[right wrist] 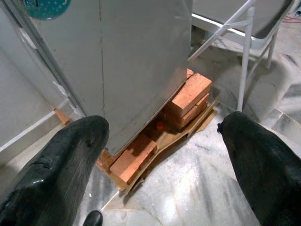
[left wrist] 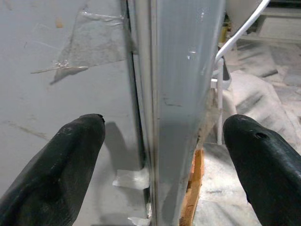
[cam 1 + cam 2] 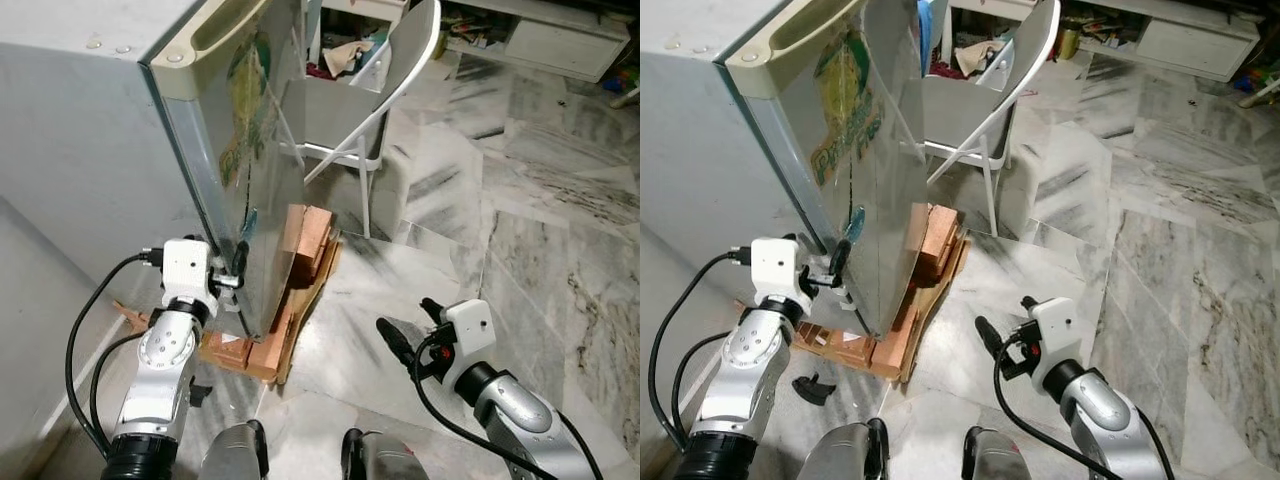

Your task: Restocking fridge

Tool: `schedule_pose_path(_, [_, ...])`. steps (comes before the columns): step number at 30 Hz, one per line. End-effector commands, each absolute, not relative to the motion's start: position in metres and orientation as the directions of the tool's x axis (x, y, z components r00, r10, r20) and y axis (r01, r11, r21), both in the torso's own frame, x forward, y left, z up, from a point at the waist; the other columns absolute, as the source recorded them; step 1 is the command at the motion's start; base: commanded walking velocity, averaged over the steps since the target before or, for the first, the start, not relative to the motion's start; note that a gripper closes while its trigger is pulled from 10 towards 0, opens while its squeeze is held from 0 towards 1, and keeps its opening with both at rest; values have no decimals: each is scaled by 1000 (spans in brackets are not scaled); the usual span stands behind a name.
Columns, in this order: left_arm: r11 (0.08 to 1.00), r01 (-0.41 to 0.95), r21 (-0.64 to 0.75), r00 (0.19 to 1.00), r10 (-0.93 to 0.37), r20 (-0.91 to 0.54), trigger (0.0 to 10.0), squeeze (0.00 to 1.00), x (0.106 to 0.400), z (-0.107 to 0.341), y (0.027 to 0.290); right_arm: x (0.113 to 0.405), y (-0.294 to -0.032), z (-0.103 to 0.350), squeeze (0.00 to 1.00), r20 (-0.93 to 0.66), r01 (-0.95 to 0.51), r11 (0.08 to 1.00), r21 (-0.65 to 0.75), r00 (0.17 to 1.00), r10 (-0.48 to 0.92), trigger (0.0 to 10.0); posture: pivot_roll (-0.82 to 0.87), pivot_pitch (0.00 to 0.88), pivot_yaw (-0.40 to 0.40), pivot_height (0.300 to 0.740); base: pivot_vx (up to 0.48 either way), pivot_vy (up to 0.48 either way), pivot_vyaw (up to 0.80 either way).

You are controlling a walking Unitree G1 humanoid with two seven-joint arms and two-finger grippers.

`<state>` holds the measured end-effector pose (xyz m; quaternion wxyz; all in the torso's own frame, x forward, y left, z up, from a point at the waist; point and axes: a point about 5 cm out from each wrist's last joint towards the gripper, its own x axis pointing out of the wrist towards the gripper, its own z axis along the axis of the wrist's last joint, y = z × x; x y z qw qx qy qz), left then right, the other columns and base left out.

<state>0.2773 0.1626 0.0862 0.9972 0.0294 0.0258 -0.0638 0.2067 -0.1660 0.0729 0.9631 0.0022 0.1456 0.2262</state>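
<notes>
A small grey fridge [image 3: 90,130] stands on bricks [image 3: 305,245], its sticker-covered door [image 3: 255,150] facing right. My left gripper [image 3: 236,268] is at the door's side edge. It is open, and its fingers [image 2: 70,155] straddle the door's edge [image 2: 181,94] without touching it. A thin dark gap runs between the door and the fridge body. Over the floor to the right of the fridge, my right gripper [image 3: 412,322] hangs open and holds nothing; its wrist view faces the door and the bricks [image 1: 188,96].
Flattened cardboard [image 3: 300,320] lies under the bricks. A white folding chair [image 3: 395,80] stands just behind the fridge door. A small black part [image 3: 812,388] lies on the marble floor [image 3: 520,200] near my feet. Low shelves [image 3: 560,40] line the far wall.
</notes>
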Motion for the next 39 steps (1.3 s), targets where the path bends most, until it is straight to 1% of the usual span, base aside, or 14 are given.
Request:
schedule_pose_path(1, [987,155,51,987,-153,-41,10000,0,279,89,157,205,-168,69,0,-298,-446,893,64,845,444,10000,30,144,-39,740,0,0,0])
schedule_pose_path(6, [984,177,37,984,-176,-32,10000,0,287,93,153,205,-166,72,0,-264,-464,882,85,843,469,10000,23,138,-40,740,0,0,0])
schedule_pose_path(11, [979,200,40,980,-199,-24,10000,0,291,96,150,205,-166,74,0,-256,-458,885,84,848,464,10000,22,136,-39,740,0,0,0])
schedule_pose_path(13, [975,219,34,975,-219,-24,10000,0,293,96,147,205,-166,75,0,-254,-455,887,79,851,459,10000,18,133,-34,740,0,0,0])
schedule_pose_path(14, [968,251,20,968,-250,-30,10000,0,293,96,144,206,-166,75,0,-253,-455,887,76,852,458,10000,16,133,-30,740,0,0,0])
schedule_pose_path(17, [966,257,21,966,-257,-26,10000,0,293,97,143,206,-165,75,0,-251,-455,888,74,853,458,10000,14,135,-27,740,0,0,0])
schedule_pose_path(19, [955,298,16,954,-297,-28,10000,0,292,99,138,206,-164,75,0,-249,-456,887,73,853,459,10000,13,139,-27,740,0,0,0])
schedule_pose_path(22, [940,340,28,940,-340,-24,10000,0,290,100,132,206,-163,75,0,-250,-455,887,74,853,458,10000,16,141,-27,740,0,0,0])
schedule_pose_path(27, [931,357,71,934,-357,-20,10000,0,291,100,128,207,-163,75,0,-249,-456,887,72,853,459,10000,16,142,-23,740,0,0,0])
schedule_pose_path(33, [930,355,92,935,-355,-12,10000,0,300,104,125,208,-161,74,0,-253,-460,885,79,849,464,10000,14,138,-16,740,0,0,0])
schedule_pose_path(36, [927,355,121,933,-359,10,10000,0,311,109,120,201,-157,73,0,-280,-516,848,120,802,528,10000,12,134,-15,740,0,0,0])
schedule_pose_path(37, [922,353,160,931,-364,43,10000,0,316,116,116,195,-155,73,0,-291,-547,825,144,773,564,10000,12,134,-15,740,0,0,0])
schedule_pose_path(39, [911,366,192,916,-389,99,10000,0,322,130,105,187,-156,72,0,-305,-566,810,155,752,584,10000,12,131,-15,740,0,0,0])
